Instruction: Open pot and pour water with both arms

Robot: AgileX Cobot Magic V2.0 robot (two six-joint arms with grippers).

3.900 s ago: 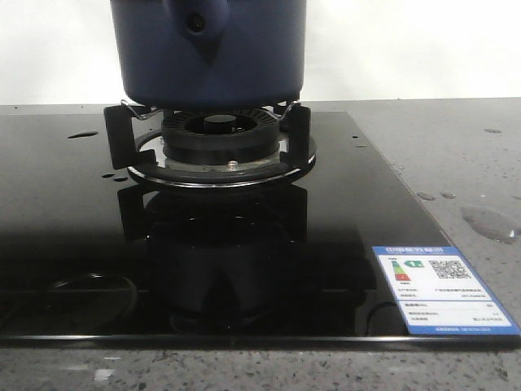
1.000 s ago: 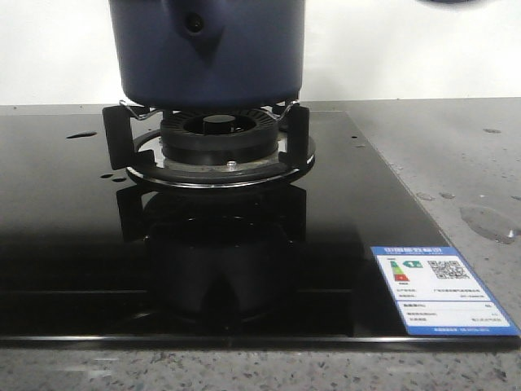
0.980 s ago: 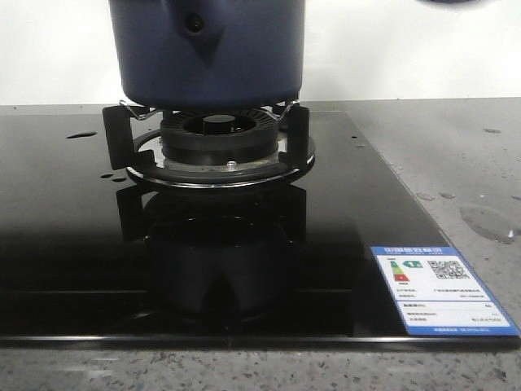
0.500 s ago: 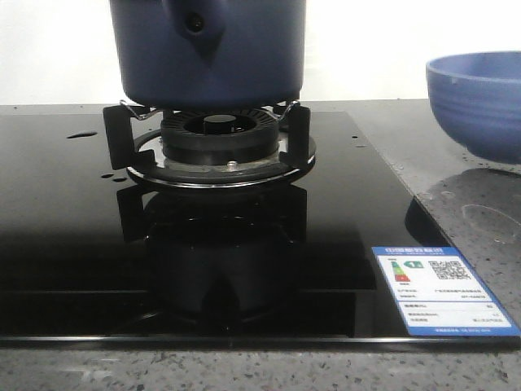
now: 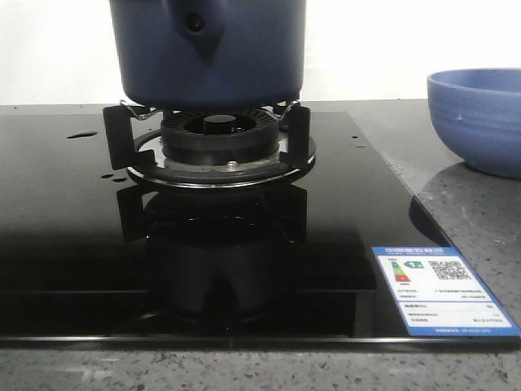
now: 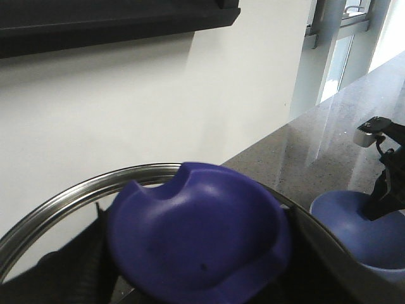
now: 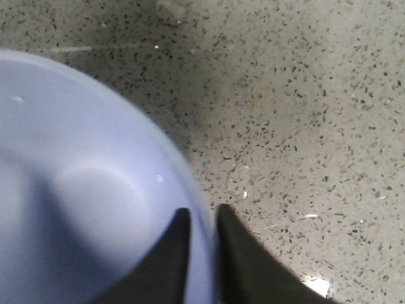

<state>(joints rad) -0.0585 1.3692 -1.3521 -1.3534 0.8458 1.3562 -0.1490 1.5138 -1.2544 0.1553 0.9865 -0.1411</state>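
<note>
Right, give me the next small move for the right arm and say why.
Probably open the right gripper and back off: it pinches the rim of the periwinkle-blue round bowl, which looks set down on the speckled grey counter beside the large navy-blue pot.

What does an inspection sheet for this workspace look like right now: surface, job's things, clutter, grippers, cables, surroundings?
Surface: speckled grey stone counter with a glossy black glass hob; a few small clear drops of water on the hob's left.
Job's things: large dark navy-blue cylindrical pot sits on the black burner stand.
Clutter: lighter periwinkle-blue bowl on the counter at right; blue-and-white energy label sticker on the hob.
Grippers: right gripper jaws pinch the bowl's rim; left gripper holds a dark blue lid knob with a steel rim, jaws hidden.
Cables: thin wires on the right arm, seen from the left wrist.
Surroundings: plain white wall; window beyond.
</note>
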